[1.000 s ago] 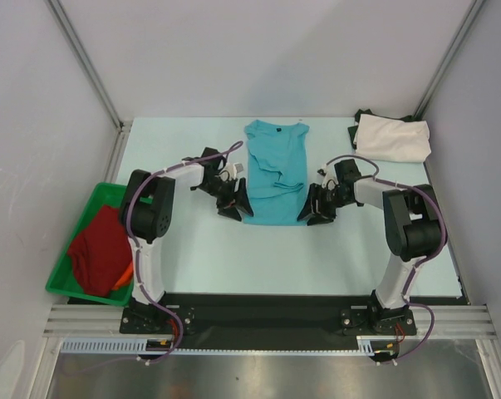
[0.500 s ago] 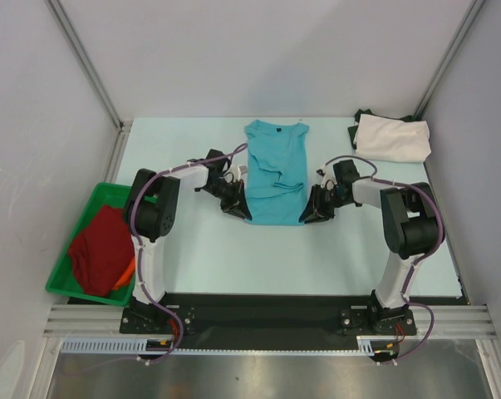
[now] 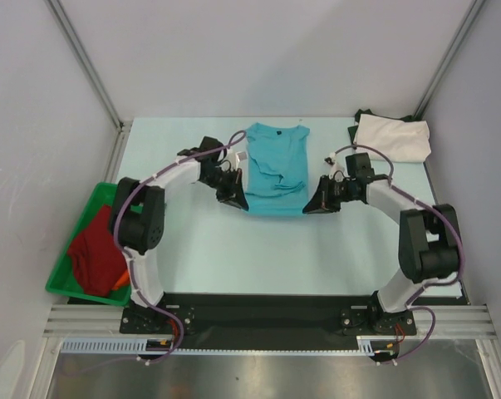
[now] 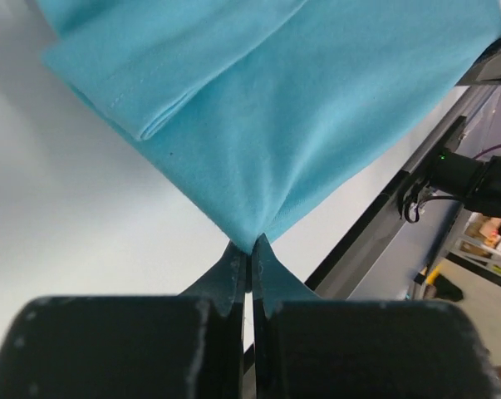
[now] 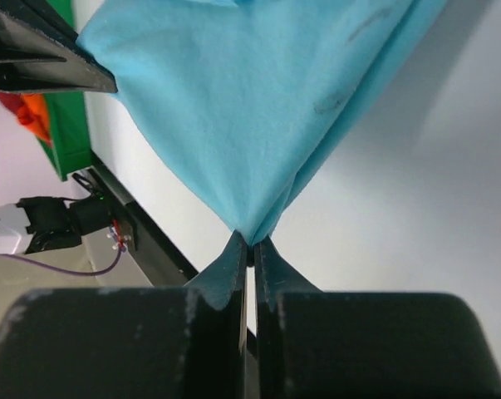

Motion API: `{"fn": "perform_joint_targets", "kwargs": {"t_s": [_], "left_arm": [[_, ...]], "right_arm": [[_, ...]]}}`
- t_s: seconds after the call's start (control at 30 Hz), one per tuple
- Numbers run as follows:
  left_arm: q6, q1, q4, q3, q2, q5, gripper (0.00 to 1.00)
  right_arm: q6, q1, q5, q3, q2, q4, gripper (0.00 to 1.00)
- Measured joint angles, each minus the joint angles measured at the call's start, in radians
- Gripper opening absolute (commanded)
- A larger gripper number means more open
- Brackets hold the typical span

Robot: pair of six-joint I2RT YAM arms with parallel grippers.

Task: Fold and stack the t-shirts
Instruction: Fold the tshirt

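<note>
Turquoise t-shirt [image 3: 275, 166] lies at the middle of the bench [image 3: 217, 249] with its near hem lifted. The left tool [image 4: 250, 248] and right tool [image 5: 251, 243] each pinch a near hem corner (only its very tip). Uneven lifting or pulling apart could slip a corner free and skew the fold.

The orange t-shirt [image 3: 124, 278] lies mostly hidden beneath the dark red t-shirt [image 3: 96, 249].

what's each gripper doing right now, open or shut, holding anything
left gripper: shut, pinching a corner of the turquoise t-shirt
right gripper: shut, pinching another corner of the same t-shirt
</note>
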State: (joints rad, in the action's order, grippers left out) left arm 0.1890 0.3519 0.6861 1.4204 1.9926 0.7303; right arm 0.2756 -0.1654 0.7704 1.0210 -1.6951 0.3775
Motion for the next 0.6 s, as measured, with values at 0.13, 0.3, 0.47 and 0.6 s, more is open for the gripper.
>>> {"fn": "perform_joint_targets", "kwargs": {"t_s": [0.13, 0.3, 0.47, 0.6], "left_arm": [[-0.029, 0.011, 0.018, 0.008, -0.110, -0.014, 0.00], [-0.051, 0.041, 0.035, 0.006, -0.172, -0.022, 0.00], [-0.061, 0.062, 0.039, -0.040, -0.189, -0.028, 0.01], [-0.061, 0.063, 0.038, -0.098, -0.191, -0.028, 0.00]], "right_arm": [[0.009, 0.005, 0.031, -0.048, 0.136, 0.008, 0.00], [0.023, 0.008, 0.051, -0.114, 0.219, 0.030, 0.00], [0.039, 0.014, 0.052, -0.152, 0.257, 0.048, 0.00], [0.050, 0.016, 0.053, -0.178, 0.280, 0.043, 0.00]]}}
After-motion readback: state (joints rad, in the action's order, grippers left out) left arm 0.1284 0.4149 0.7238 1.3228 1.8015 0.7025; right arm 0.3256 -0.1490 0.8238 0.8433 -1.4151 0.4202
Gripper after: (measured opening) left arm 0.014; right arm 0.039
